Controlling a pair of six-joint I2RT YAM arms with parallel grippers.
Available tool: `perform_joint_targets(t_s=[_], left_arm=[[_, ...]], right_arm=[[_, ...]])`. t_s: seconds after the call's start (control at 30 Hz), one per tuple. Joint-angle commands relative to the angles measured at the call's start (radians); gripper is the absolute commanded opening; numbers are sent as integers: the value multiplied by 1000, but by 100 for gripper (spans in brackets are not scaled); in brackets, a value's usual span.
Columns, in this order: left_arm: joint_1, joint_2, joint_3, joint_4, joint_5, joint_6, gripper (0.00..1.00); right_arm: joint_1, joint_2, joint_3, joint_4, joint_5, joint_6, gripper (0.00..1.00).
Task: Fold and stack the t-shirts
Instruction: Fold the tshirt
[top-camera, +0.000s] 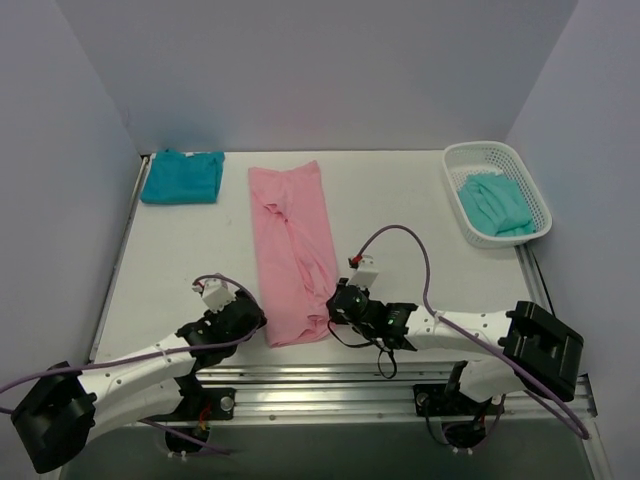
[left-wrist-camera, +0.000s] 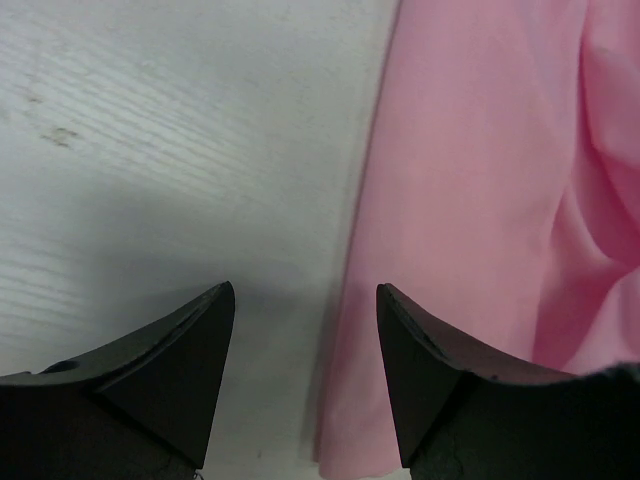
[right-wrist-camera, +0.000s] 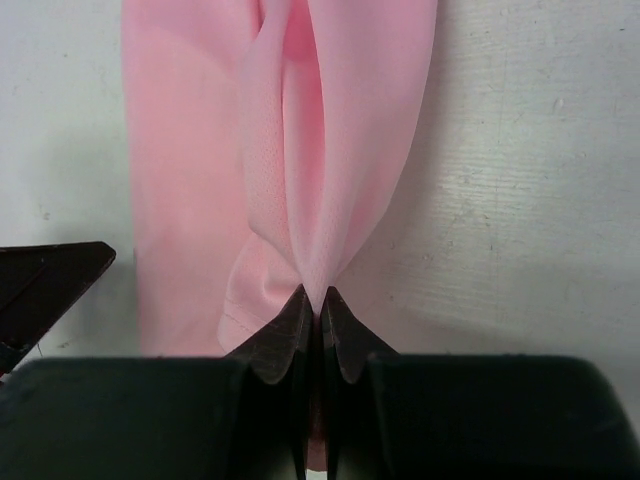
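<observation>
A light pink t-shirt (top-camera: 292, 250) lies folded into a long strip down the middle of the table. My right gripper (right-wrist-camera: 320, 300) is shut on its near right corner, and the cloth (right-wrist-camera: 330, 150) rises in a pinched ridge from the fingertips. At the strip's near left corner my left gripper (left-wrist-camera: 305, 300) stands open, its jaws straddling the shirt's left edge (left-wrist-camera: 350, 330), one finger (left-wrist-camera: 190, 350) over bare table and the other over pink cloth. A deep teal t-shirt (top-camera: 182, 176) lies folded at the far left. A paler mint-teal t-shirt (top-camera: 495, 203) sits in the basket.
A white mesh basket (top-camera: 470, 160) stands at the far right of the table. Grey walls close in the back and both sides. A purple cable (top-camera: 400, 232) arcs above the right arm. Metal rails (top-camera: 330, 380) run along the near edge.
</observation>
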Motion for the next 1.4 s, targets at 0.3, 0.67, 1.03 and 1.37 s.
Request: perform_joint_targets(t_s=[0.3,0.67,1.03,1.37], left_arm=[[-97,82,-60,208,109,-25,68],[-188,-87,-54,5,119,-128,64],[-208,-49,-100,69,115,-171,58],[-211,6,-105,139,110,-175,56]], right_arm=[[3,25,4,-20,30,-13,0],[6,59,6,4,19,-6,0],[17,57,6,-4,29,0,0],[33,45,7,-14,42,11,0]])
